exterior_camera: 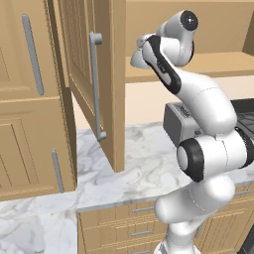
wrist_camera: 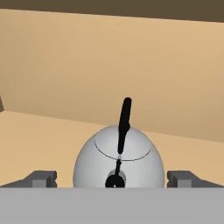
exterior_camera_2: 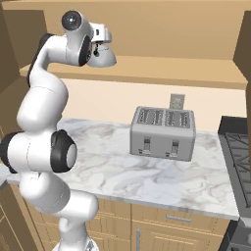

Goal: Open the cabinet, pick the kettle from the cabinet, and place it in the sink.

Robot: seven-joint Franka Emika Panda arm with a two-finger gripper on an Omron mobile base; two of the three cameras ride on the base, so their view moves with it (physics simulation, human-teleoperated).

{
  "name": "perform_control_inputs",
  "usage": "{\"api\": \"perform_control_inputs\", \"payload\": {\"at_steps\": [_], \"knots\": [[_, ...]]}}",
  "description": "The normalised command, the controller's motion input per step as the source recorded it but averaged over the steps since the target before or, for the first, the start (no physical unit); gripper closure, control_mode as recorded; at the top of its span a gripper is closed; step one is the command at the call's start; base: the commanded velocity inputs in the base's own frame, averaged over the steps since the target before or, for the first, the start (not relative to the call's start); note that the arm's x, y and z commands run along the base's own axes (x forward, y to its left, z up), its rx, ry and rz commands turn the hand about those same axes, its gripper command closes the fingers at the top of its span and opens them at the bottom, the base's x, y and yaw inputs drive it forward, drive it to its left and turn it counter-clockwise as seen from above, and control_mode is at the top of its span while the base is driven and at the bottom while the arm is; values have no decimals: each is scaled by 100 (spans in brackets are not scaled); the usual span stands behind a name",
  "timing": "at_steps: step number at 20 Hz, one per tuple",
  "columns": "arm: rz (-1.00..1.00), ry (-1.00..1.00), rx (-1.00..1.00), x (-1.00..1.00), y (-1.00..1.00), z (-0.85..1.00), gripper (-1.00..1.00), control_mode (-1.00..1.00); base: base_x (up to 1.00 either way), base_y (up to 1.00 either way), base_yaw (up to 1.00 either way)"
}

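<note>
The silvery dome-shaped kettle [wrist_camera: 118,164] stands on the cabinet's wooden shelf [wrist_camera: 35,135], its black handle [wrist_camera: 125,117] upright and edge-on to the hand view. My gripper [wrist_camera: 113,178] is open, above the kettle's body. One dark fingertip [wrist_camera: 41,178] is on each side of the kettle, clear of the metal. The cabinet door [exterior_camera: 79,59] with its grey bar handle [exterior_camera: 95,84] is swung wide open to the left, and my arm [exterior_camera: 163,64] reaches into the opening [exterior_camera_2: 171,68]. The sink is out of view.
A boxy grey toaster [exterior_camera_2: 162,132] sits on the marble counter [exterior_camera_2: 117,166] below the cabinet. A dark stove [exterior_camera_2: 238,147] borders the counter on the right. A tall wooden cabinet [exterior_camera: 30,99] stands left of the open door. Drawers [exterior_camera: 129,223] run under the counter.
</note>
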Motion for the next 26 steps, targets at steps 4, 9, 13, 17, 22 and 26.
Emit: {"api": "perform_control_inputs", "payload": {"at_steps": [4, 9, 13, 17, 22, 26], "knots": [[0, 0, 0, 20, 0, -8, -100, -100, 0, 0, 0], [0, 0, 0, 19, 0, -9, -100, -100, 0, 0, 0], [0, 1, 0, 22, 0, -9, -100, -100, 0, 0, 0], [0, 1, 1, 22, 0, -10, -100, -100, 0, 0, 0], [0, 1, 1, 24, 0, -8, -100, -100, 0, 0, 0], [0, 0, 1, 25, 0, -4, -100, -100, 0, 0, 0]]}}
